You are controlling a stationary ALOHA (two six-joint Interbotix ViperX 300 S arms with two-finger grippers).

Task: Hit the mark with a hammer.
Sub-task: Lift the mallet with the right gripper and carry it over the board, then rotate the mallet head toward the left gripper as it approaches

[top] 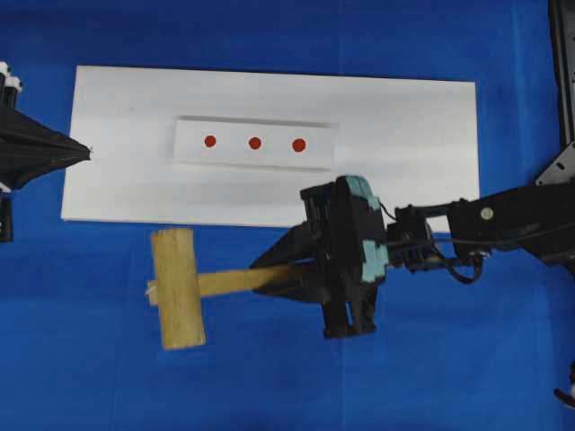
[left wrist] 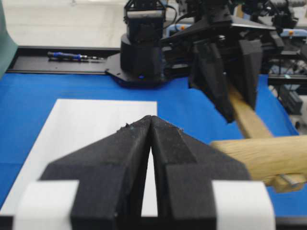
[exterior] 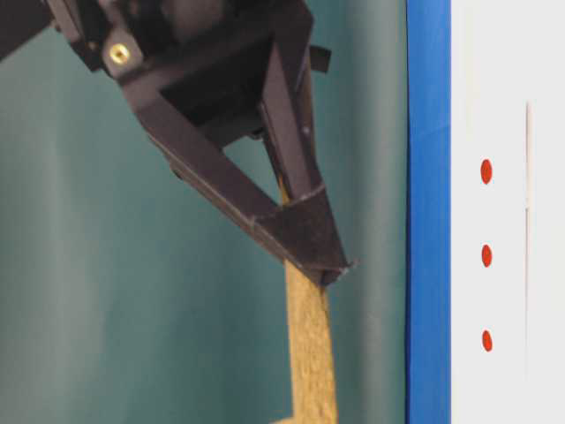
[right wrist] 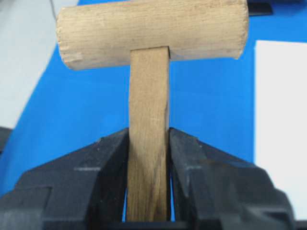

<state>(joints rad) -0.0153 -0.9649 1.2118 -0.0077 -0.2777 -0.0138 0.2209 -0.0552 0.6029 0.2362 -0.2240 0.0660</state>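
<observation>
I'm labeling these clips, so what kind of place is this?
Probably a robotics lab bench: two robot arms over a blue cloth, a white board with red dots, and cabling and equipment racks behind in the left wrist view.

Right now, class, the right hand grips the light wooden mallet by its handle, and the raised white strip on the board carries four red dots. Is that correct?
Not quite: the raised white strip carries three red dots, as the overhead view shows. The right hand does grip the light wooden mallet by its handle.
</observation>
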